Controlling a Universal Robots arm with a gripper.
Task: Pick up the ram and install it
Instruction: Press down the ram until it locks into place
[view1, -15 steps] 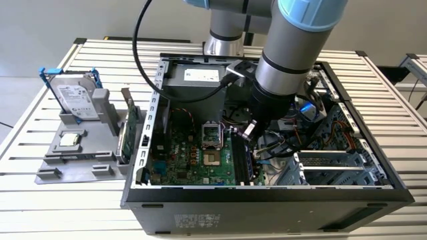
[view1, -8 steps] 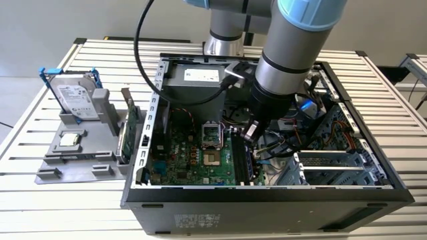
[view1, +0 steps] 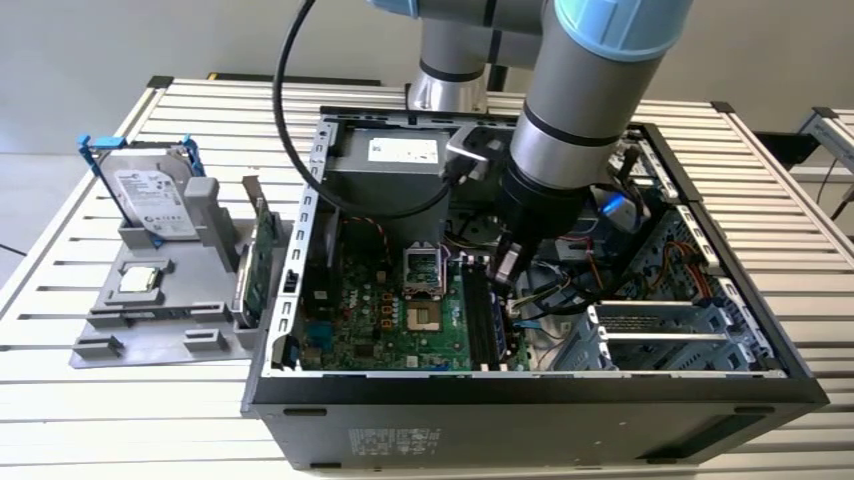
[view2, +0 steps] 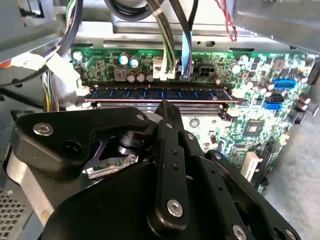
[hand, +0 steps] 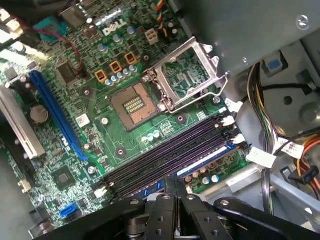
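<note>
The ram (view2: 160, 93) is a long thin blue stick standing in the outermost memory slot of the green motherboard (view2: 250, 125); the first wrist view shows it as a blue strip (hand: 207, 161) beside the empty dark slots (hand: 170, 152). My gripper (view1: 505, 268) reaches down into the open computer case, over the slots. Its black fingers (view2: 167, 112) are shut, with nothing seen between them. The gripper (hand: 174, 187) has its tips right at the middle of the ram; whether they touch it cannot be told.
Cable bundles (view1: 574, 290) crowd the case beside the slots. The processor socket (hand: 132, 105) lies open with its metal frame raised. Left of the case, a grey holder (view1: 160, 320) carries a hard drive in a blue bracket (view1: 147, 190) and a green card (view1: 263, 245).
</note>
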